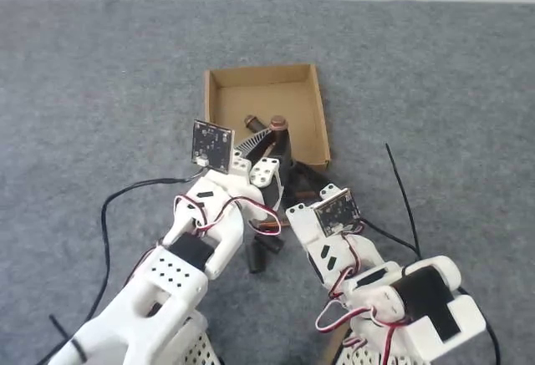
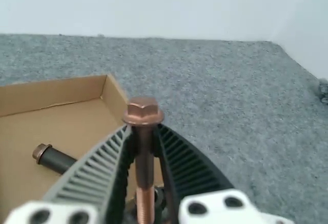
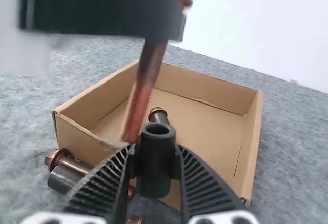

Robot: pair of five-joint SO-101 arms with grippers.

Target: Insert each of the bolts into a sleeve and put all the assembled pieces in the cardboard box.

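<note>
While the left gripper [image 2: 143, 131] clamps the copper hex-headed bolt [image 2: 143, 112] head-up, its slanting shank ends just beside the open mouth of the upright black cylindrical sleeve [image 3: 155, 138] pinched in the right gripper [image 3: 155, 155], near the brown cardboard box [image 3: 215, 93].

One piece [image 2: 54, 157] lies in the box [image 1: 267, 98], loose bolts and sleeves just outside it. The bolt [image 2: 142, 137] has its tip just beside the sleeve [image 3: 155, 155] top.

Both arms are extended forward, side by side (hands close together); the left hand [image 2: 143, 130] clamps a bolt [image 2: 143, 114], the right hand [image 3: 155, 150] a sleeve [image 3: 155, 165].
</note>
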